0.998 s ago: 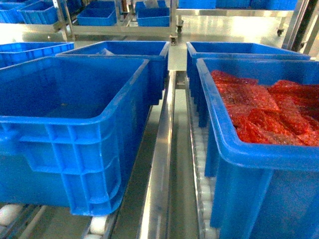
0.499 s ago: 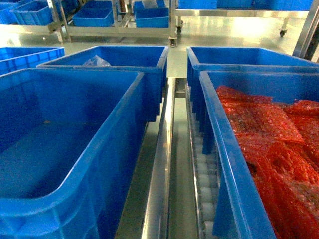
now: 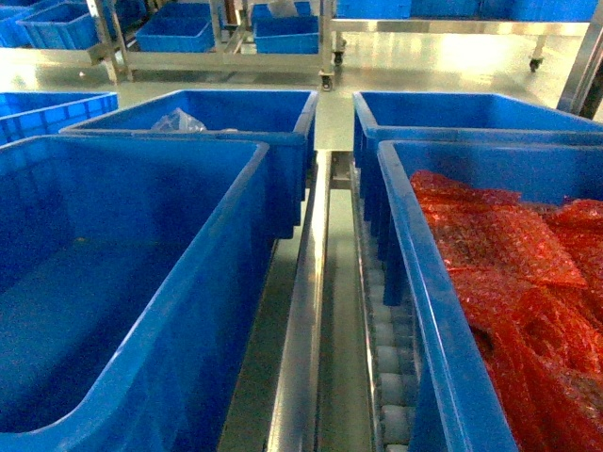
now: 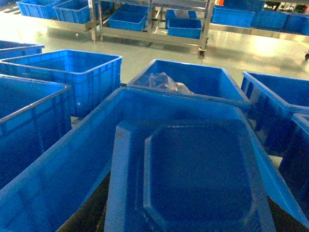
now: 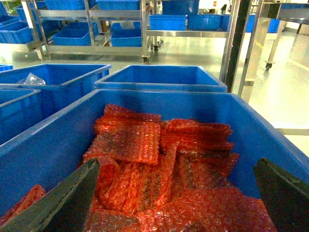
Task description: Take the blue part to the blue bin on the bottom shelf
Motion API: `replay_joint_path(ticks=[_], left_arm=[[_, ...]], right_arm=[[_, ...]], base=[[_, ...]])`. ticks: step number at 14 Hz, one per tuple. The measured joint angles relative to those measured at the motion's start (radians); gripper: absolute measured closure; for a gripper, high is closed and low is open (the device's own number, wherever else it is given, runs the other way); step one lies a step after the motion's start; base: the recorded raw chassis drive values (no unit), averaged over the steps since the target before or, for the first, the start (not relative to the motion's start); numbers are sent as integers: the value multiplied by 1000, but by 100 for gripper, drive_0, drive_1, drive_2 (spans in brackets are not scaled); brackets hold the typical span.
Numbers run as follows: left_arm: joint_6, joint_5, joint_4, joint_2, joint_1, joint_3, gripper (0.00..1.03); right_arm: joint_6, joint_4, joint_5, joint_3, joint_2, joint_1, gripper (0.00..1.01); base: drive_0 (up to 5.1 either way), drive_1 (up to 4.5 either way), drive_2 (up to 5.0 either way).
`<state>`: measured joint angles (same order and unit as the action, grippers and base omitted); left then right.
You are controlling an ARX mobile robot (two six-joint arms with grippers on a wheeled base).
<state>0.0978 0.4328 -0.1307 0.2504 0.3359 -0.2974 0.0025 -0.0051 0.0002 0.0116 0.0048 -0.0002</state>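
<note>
Evidently the left gripper (image 4: 188, 212) carries a flat blue moulded plastic part (image 4: 193, 179) — its grip unclear — so lower it level inside the deep blue plastic bin (image 4: 72, 159) — right gripper (image 5: 174, 203) spread wide

Head cam: high, looks fwd and slanting down along the steel centre rail (image 3: 303, 311), near left bin (image 3: 141, 282) and near right bin (image 3: 424, 311) cropped at the frame's sides.

Left wrist cam: close above the near left bin (image 4: 72, 159), faces fwd; blue part (image 4: 193, 179) fills the foreground.

Right wrist cam: low over the red bubble wrap (image 5: 159, 164), faces fwd, dark right pincer (image 5: 169, 212) fingers at both lower corners.

Shared by all three: the far bin with the clear bag (image 3: 177, 121), far racks.
</note>
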Motion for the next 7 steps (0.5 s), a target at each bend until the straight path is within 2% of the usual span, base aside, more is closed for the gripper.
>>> replay_joint_path(ticks=[7], left_arm=[[0, 0, 0, 0, 0, 0, 60]], right_arm=[[0, 0, 0, 0, 0, 0, 3]], base=[[0, 0, 0]])
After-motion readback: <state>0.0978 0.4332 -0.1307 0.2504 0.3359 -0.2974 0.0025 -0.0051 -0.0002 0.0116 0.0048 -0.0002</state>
